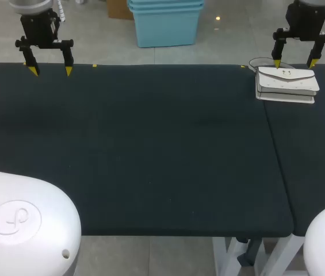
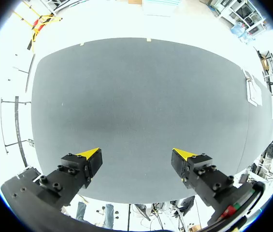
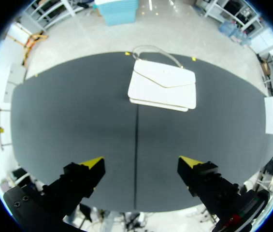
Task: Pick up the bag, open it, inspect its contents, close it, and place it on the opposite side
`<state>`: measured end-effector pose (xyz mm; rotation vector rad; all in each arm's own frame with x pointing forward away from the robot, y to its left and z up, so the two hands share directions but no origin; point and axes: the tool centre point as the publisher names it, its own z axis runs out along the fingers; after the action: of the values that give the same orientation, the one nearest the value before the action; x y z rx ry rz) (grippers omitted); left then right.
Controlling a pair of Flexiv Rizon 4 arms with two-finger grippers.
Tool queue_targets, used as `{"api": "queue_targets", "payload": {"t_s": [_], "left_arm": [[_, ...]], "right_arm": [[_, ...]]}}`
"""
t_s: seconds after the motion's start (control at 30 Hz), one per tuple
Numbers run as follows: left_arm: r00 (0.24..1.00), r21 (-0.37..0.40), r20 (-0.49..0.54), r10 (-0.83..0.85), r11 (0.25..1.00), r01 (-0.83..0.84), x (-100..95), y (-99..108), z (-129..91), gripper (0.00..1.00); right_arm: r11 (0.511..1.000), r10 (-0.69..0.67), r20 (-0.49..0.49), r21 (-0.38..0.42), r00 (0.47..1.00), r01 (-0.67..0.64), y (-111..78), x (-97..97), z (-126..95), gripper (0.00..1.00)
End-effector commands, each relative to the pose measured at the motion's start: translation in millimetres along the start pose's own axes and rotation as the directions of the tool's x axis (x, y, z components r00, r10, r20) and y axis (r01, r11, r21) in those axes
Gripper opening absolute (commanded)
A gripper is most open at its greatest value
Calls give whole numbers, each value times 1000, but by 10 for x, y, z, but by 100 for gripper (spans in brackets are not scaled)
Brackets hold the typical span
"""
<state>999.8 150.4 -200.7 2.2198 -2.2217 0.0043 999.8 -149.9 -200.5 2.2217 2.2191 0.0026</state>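
Judged to be at the opening step: pick-up not begun. Lying flat at the far edge of the table (image 1: 150, 144), toward its right corner: a white flap handbag (image 1: 287, 84), flap down and closed, thin strap (image 3: 153, 50) looped behind it right at the edge. Hanging above the handbag's far side, not touching it: right gripper (image 1: 294, 63), spread wide, nothing held. Parked over the far left corner, well apart from the handbag: left gripper (image 1: 50, 71), likewise spread and empty.

Next, probably: lower the right gripper onto the handbag, close on an edge or the strap, lift clear. Needs care, being flat against the cloth and hard to get a finger under; strap likely the easier hold. Opening the flap afterwards likely a two-handed job, so bring the left arm across.
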Motion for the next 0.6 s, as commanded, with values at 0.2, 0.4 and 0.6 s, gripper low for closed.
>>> {"api": "queue_targets", "payload": {"t_s": [0.2,0.4,0.6], "left_arm": [[1000,-1,1,0,1000,0,3,0,-4,100],[1000,-1,1,0,1000,0,3,0,-4,100],[987,67,-27,157,986,-155,126,4,6,100]], "right_arm": [[1000,0,0,0,1000,0,-2,0,-2,100],[1000,0,0,0,1000,0,-2,0,-2,100],[1000,-27,-34,-3,999,27,81,-36,26,100]]}}
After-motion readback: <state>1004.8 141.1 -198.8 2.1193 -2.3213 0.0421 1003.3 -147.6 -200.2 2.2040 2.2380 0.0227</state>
